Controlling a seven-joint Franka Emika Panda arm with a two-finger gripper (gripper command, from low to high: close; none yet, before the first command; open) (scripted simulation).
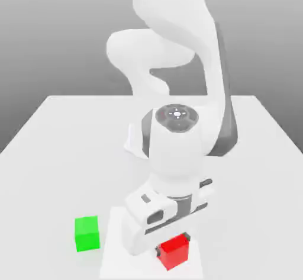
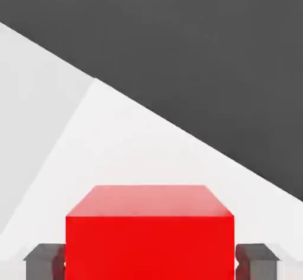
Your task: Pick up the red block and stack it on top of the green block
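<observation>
Red block (image 1: 174, 251) sat on the white table (image 1: 53, 137) near its front edge, towards the exterior view's right of the green block (image 1: 87, 233), with the two well apart and a bare strip of table between them. Both appeared to rest flat on the surface.

The arm was bent forward and low, its gripper (image 1: 173, 248) brought down directly over the red block. In the hand view the red block (image 2: 149, 231) stood squarely between the two dark fingers (image 2: 44, 261), one on each side face. The pads lay at or against those faces; I could not tell whether they were pressing or merely flanking it, so I record the grip as undetermined. The block looked level, with no visible lift from the table.

The placement read as deliberate: the hand was centred on the block so that both fingers would meet opposite faces evenly and the block would not twist on closing.

As to orientation, the red block was a cube with no long axis to speak of. Its faces were turned slightly off the table's edges in the exterior view, and the hand was rotated to match them. The green block sat similarly upright, top face free to receive a load.
</observation>
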